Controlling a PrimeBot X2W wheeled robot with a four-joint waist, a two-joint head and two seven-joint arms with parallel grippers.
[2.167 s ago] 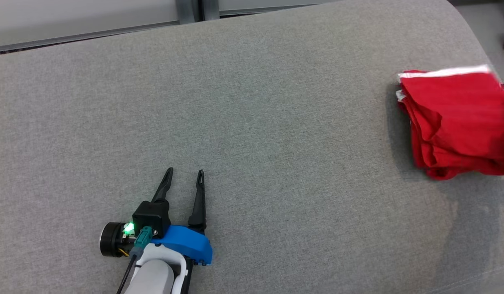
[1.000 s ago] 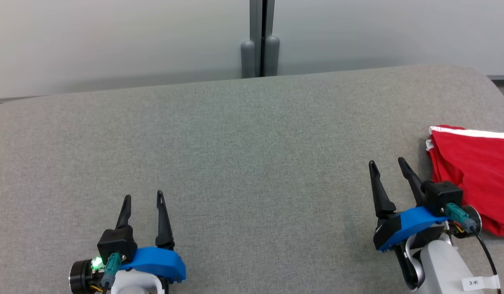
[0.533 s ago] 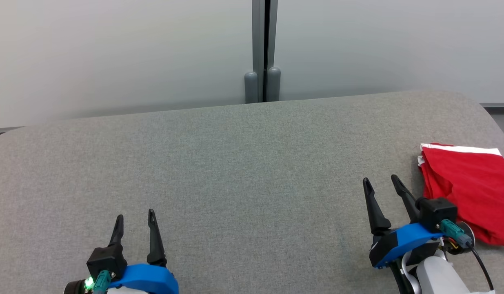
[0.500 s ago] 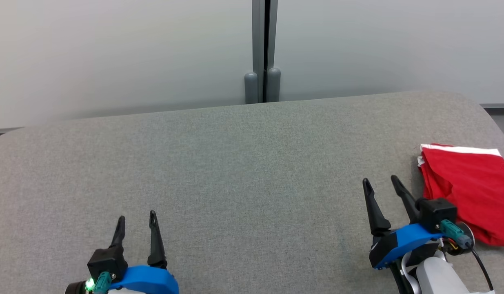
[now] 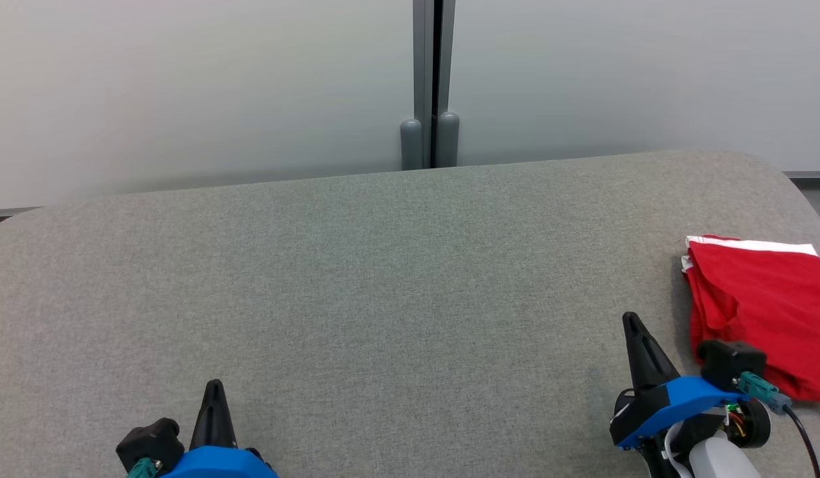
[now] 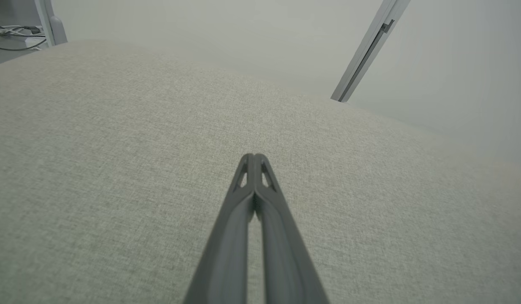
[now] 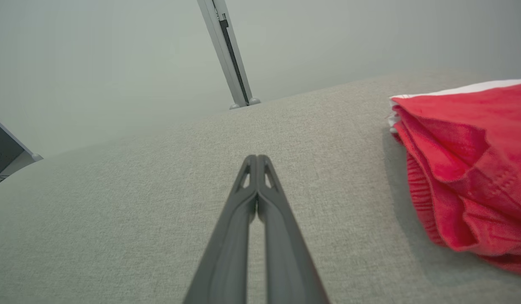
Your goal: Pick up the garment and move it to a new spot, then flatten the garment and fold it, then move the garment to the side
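The garment (image 5: 758, 312), red with a white band along its far edge, lies in a folded bundle at the right end of the table (image 5: 383, 279), close to its edge. I judge that the last step is done, with the garment folded and set to the side.

The right tool (image 5: 632, 325) sits low just beside the garment's near left corner without touching it. Its fingers are clenched together on nothing. The left tool (image 5: 214, 392) is well apart at the near left, also clenched and empty. Both point away from the robot, which looks like a parked pose with nothing more to grasp.

The table is covered in grey woven cloth and has rounded corners. It may be padded, though the views don't settle that. Behind it stands a pale wall (image 5: 184, 86) split by a grey post (image 5: 431, 79). The left wrist view shows cables (image 6: 11, 33) beyond the table's far corner.
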